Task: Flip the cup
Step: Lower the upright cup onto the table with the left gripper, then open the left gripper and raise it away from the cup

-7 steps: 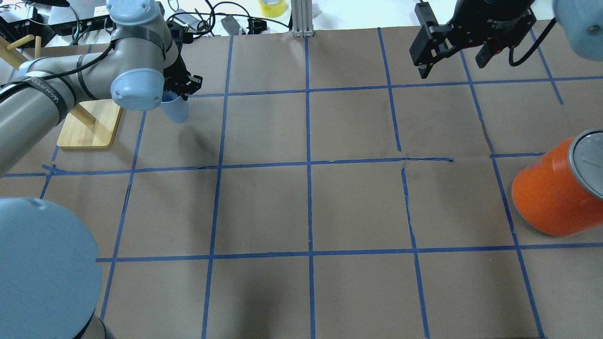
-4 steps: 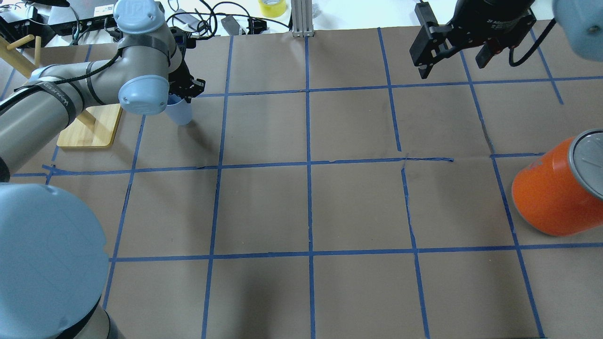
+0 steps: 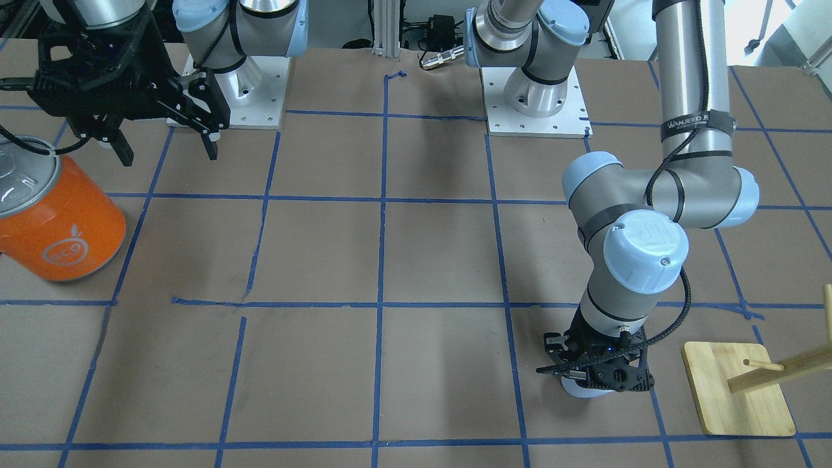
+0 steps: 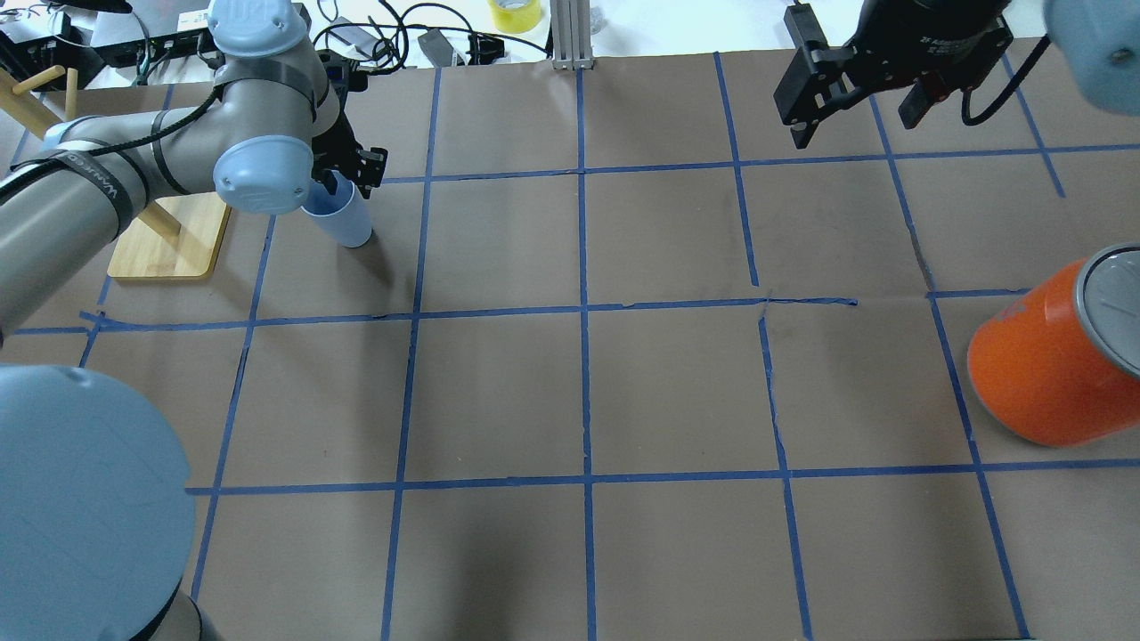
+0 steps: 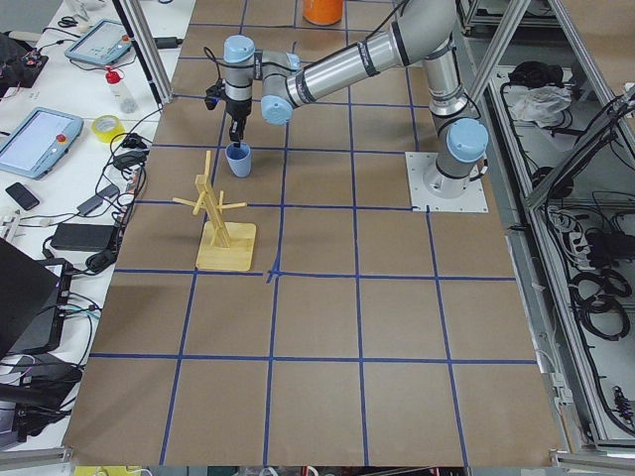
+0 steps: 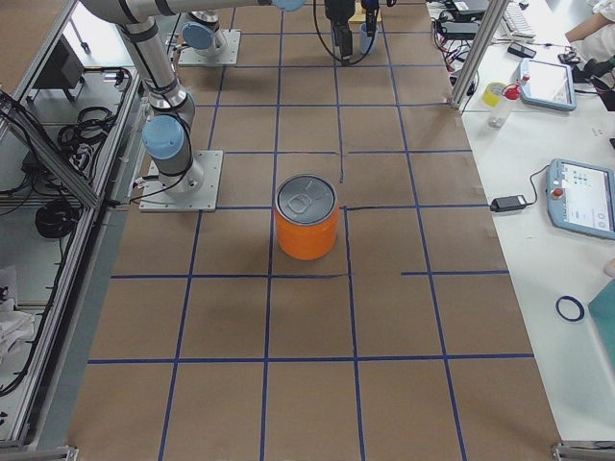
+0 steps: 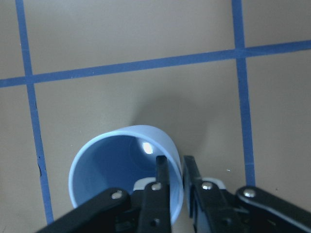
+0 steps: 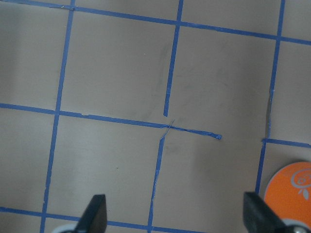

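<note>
The cup (image 4: 345, 220) is a small pale blue tumbler, mouth up, on the table's far left square, leaning slightly. It also shows in the front view (image 3: 580, 389) and the left side view (image 5: 238, 160). My left gripper (image 4: 342, 174) points down at it. In the left wrist view the gripper (image 7: 176, 171) is opening at the cup's rim (image 7: 121, 141), one finger inside and one outside. My right gripper (image 4: 851, 123) is open and empty, raised over the far right of the table; it also shows in the right wrist view (image 8: 176, 216).
A large orange can (image 4: 1046, 365) with a silver lid stands at the right edge. A wooden peg stand (image 4: 169, 239) on a bamboo base sits just left of the cup. Cables and a yellow tape roll (image 4: 515, 13) lie beyond the far edge.
My left wrist has barely moved, its gripper is opening to let go of the cup, and the cup's base has moved slightly right and toward the robot. The right arm has not moved.
</note>
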